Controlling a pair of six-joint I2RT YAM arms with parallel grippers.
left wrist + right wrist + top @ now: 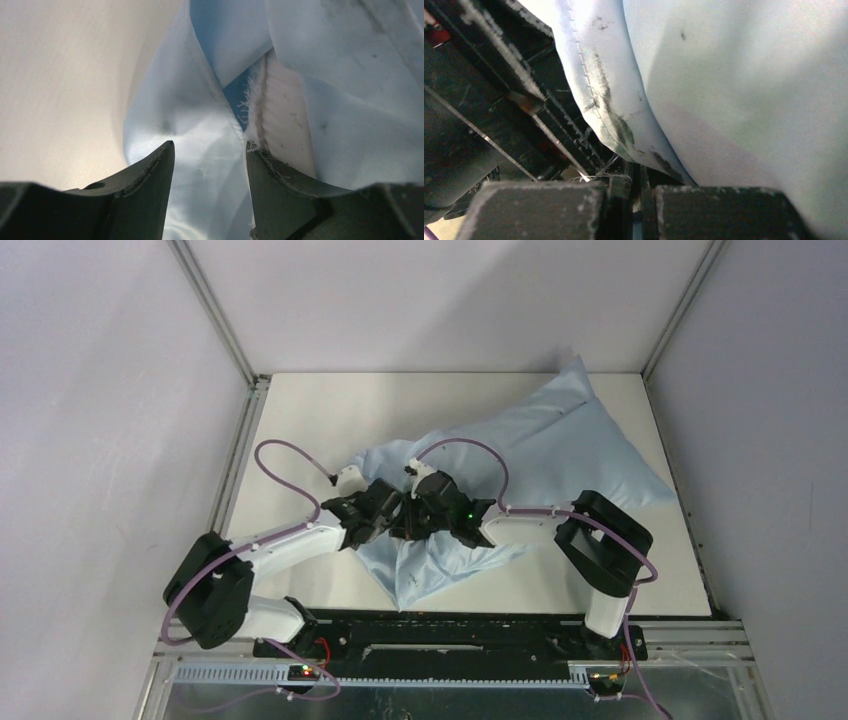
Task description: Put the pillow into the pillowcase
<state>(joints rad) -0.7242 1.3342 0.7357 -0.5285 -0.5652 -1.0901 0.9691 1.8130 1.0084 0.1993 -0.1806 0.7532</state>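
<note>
The thin light blue wrinkled fabric pillowcase (560, 445) lies across the pale flat table (300, 420), swollen from the middle out to the far right corner, so I judge the large plump white cushion, the pillow (282, 117), to be mostly inside. All I see of it is a white, fraying strip peeking from the cloth's mouth in my left wrist view. Both my hands meet at that loose near end because that is where the work remains. My left gripper (210, 147) has its fingers spread, blue cloth bunched between them but not squeezed, poised to take a new bite of the mouth edge. My right gripper (636, 187) has its fingers pressed together, as far as I can tell on the stitched, smudged hem, anchoring the pillowcase so it cannot slide while the other side is drawn over.
</note>
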